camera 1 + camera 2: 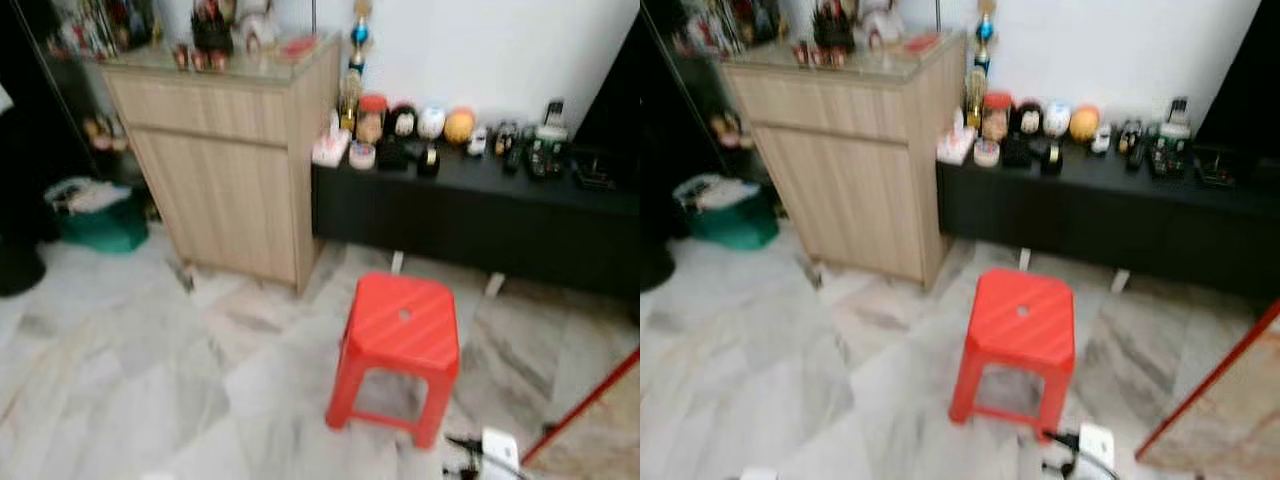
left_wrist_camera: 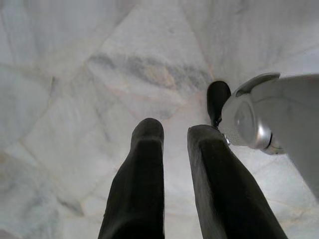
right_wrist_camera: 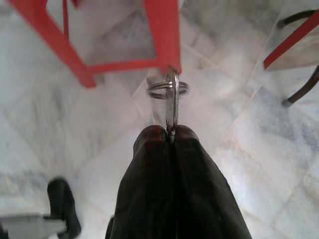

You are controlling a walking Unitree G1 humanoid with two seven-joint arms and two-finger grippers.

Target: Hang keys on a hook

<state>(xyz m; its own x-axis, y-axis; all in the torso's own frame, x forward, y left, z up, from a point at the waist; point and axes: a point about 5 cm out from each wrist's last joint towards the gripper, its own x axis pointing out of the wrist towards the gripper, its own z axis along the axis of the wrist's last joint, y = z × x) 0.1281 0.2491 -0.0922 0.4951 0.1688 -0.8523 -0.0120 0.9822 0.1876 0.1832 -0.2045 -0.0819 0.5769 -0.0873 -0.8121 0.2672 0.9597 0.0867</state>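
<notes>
Plainly, the scene ran thus.
Keys: a metal ring stood out past the fingertips of the right gripper, over the marble floor near a leg of the red stool.
Right gripper: fingers pressed together on the ring, pinching it by its edge, probably so the loop stayed free to slip over a hook.
Left gripper: pointed down at the floor, fingers a narrow gap apart and holding nothing; on the move.
Stool: straight ahead on the floor, between the robot and the black bench.
Cabinet: wooden, beside the bench, clutter on top.
Hook: none could be made out; finding one seemed the next job.
</notes>
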